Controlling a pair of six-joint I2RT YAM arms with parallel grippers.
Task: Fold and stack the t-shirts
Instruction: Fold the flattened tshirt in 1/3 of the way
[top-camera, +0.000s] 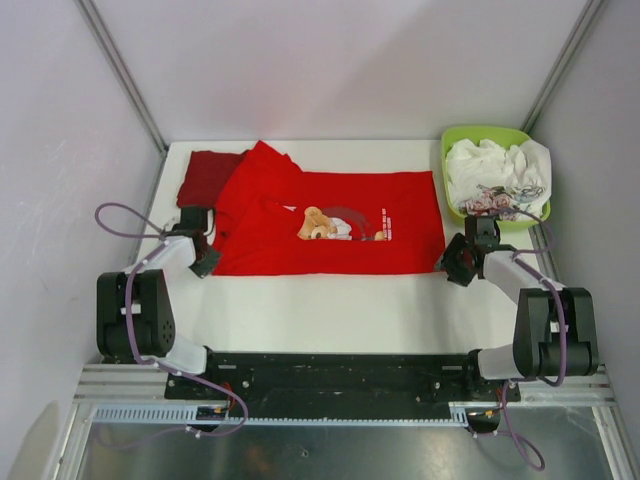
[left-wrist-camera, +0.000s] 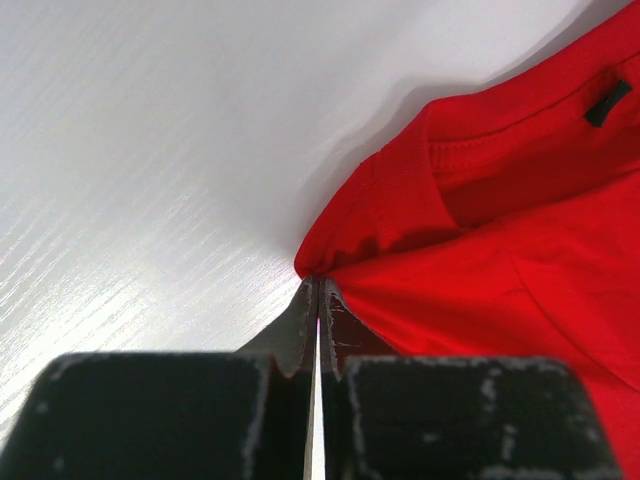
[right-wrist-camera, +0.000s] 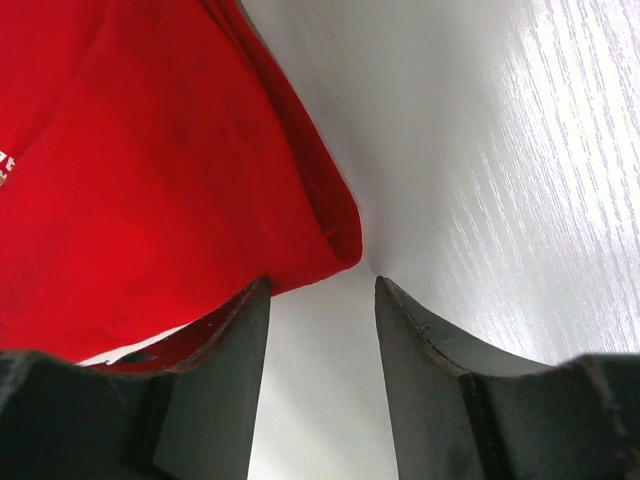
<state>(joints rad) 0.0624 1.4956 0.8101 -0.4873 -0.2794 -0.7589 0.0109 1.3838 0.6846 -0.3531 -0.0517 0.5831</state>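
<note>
The white table (top-camera: 330, 310) takes up most of my workspace. Spread flat across its far half is the bright red t-shirt (top-camera: 270, 245), lying sideways with its neck end toward my left arm and its hem toward my right. The darker red t-shirt (top-camera: 205, 175) sits at the far left corner, partly tucked under the bright one's sleeve. At the far right corner stands a lime-green basket (top-camera: 490, 133) holding crumpled white cloth (top-camera: 495, 165).

My left gripper (left-wrist-camera: 318, 285) is down at the shirt's near left corner, its fingers pressed together on a pucker of red fabric that gathers to a point right at the tips. My right gripper (right-wrist-camera: 320, 285) is at the near right corner with its fingers spread. The rounded corner of the hem lies just ahead of the gap, and one finger (right-wrist-camera: 225, 370) overlaps the cloth (whether it touches, I cannot tell).

A cartoon bear print (top-camera: 318, 224) marks the chest, with white lettering (top-camera: 383, 222) beside it. A small black tag (left-wrist-camera: 608, 102) shows inside the collar.
</note>
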